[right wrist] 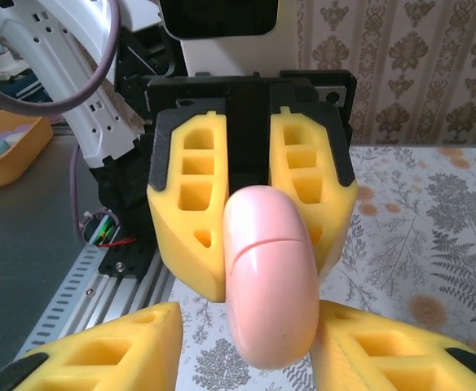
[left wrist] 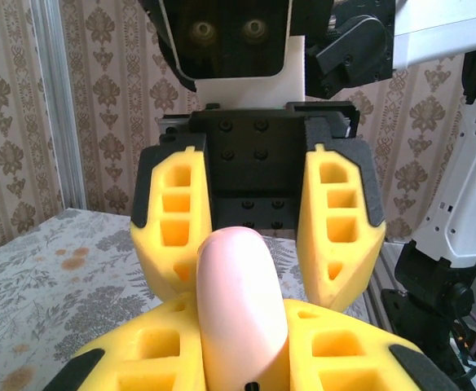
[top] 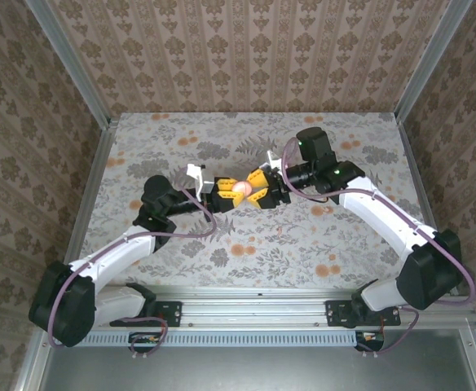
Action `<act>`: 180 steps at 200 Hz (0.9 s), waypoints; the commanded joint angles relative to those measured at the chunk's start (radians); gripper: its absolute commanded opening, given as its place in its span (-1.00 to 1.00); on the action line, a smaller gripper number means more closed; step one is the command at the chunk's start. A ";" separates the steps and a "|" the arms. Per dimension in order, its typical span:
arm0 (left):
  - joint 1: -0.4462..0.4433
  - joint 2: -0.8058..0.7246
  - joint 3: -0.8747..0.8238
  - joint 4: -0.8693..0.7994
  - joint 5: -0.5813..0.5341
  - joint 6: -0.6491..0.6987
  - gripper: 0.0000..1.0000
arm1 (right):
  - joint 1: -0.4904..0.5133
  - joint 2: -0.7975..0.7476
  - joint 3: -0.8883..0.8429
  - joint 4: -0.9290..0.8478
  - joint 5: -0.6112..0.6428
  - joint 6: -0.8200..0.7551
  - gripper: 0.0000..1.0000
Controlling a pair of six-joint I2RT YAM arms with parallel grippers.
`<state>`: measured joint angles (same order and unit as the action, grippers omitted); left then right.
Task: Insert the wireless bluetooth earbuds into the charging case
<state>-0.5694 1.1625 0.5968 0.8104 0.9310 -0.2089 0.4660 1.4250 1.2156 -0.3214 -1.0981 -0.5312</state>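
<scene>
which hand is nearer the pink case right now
Left. The left hand is shut on the case, gripping one end. The right hand faces it, its fingers open on either side of the other end, gaps showing, not gripping yet.

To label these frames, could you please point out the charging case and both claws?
charging case [right wrist: 271, 285]: right wrist view, middle of its pink shell.
left claw [top: 231, 194]: top view, midway between its fingertips.
right claw [top: 252, 191]: top view, midway between its fingertips.
</scene>
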 commanded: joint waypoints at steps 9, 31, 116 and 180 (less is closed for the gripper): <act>-0.009 -0.023 0.040 -0.007 0.002 0.027 -0.80 | 0.005 0.011 0.038 -0.053 -0.056 -0.058 -0.33; -0.011 -0.027 0.040 -0.021 -0.006 0.038 -0.80 | 0.003 0.008 0.037 -0.076 -0.053 -0.089 -0.57; -0.015 -0.122 0.069 -0.416 -0.086 0.332 0.28 | 0.004 -0.069 0.067 -0.327 0.289 -0.231 -0.71; -0.040 -0.130 0.155 -0.833 -0.132 0.679 0.23 | 0.125 -0.081 0.138 -0.597 0.744 -0.412 -0.72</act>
<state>-0.5930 1.0256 0.7151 0.1684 0.8143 0.2981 0.5411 1.3605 1.3174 -0.7692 -0.5755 -0.8391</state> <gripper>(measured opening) 0.634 0.162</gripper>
